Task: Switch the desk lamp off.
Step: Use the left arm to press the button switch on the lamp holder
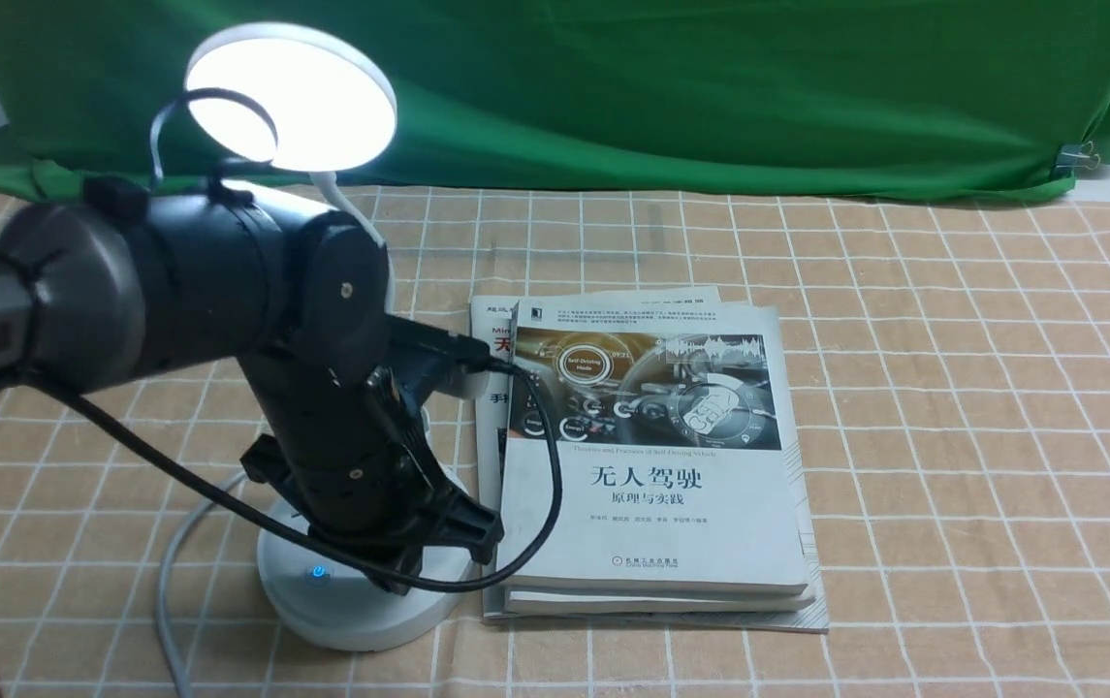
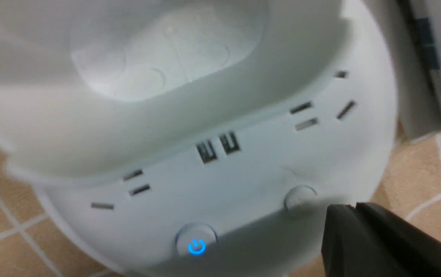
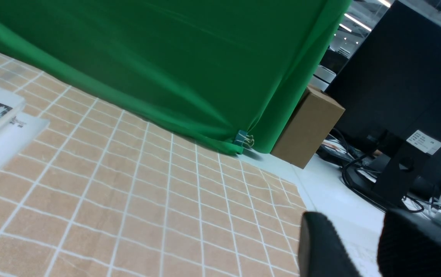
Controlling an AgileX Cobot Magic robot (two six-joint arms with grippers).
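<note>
Standing on the near-left part of the counter [image 1: 952,436], desk lamp [image 1: 291,97] is lit, disc head glowing. Blue power button [image 2: 196,246] on its round base is lit too, with an unlit second button [image 2: 300,196] beside it. Left arm [image 1: 176,281] comes in from the left edge and its wrist bends steeply down over the base. Left gripper [image 1: 443,553] hangs low over the base's right side; in the left wrist view one dark finger [image 2: 378,242] sits just past the unlit button. Its jaws are shut on nothing; contact with the base can't tell. Book stack [image 1: 651,456] lies just right of the base. Right gripper [image 3: 370,246] appears only in its wrist view, jaws parted and empty, above the counter's far-right edge.
</note>
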